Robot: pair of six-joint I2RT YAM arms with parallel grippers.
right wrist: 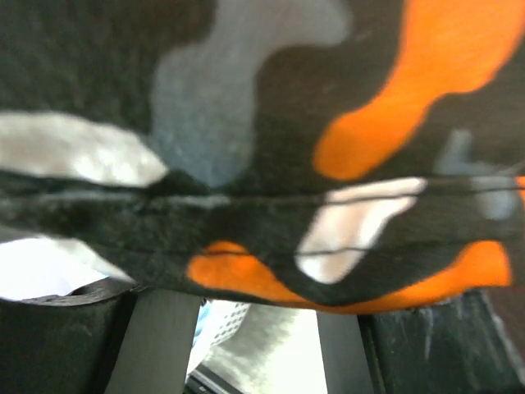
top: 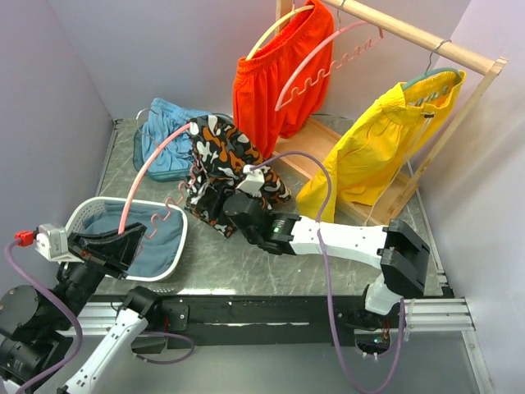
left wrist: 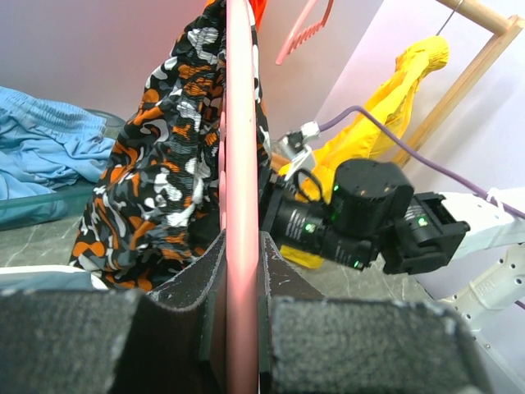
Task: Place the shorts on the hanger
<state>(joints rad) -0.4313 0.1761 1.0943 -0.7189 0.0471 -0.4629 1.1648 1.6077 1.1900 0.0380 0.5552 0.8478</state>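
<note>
Status as I read it from the remote station: the left end effector (top: 130,238) is clamped narrowly on the thin pink plastic hanger with the wavy lower bar (top: 144,171), which rises between its padded fingers (left wrist: 82,345) in the left wrist view. The soft black, orange and white camouflage-print shorts (top: 225,156) hang over the hanger's far end, above the grey table (top: 271,263), bunched and trailing down toward the right arm. The right end effector (top: 212,205) sits under the lower part of these shorts. In its own camera the fingers stand apart, with the stitched hem of the shorts lying across in front of them, and I see no pinch on the cloth. A white mesh basket (top: 82,215) sits beside the left end effector.
</note>
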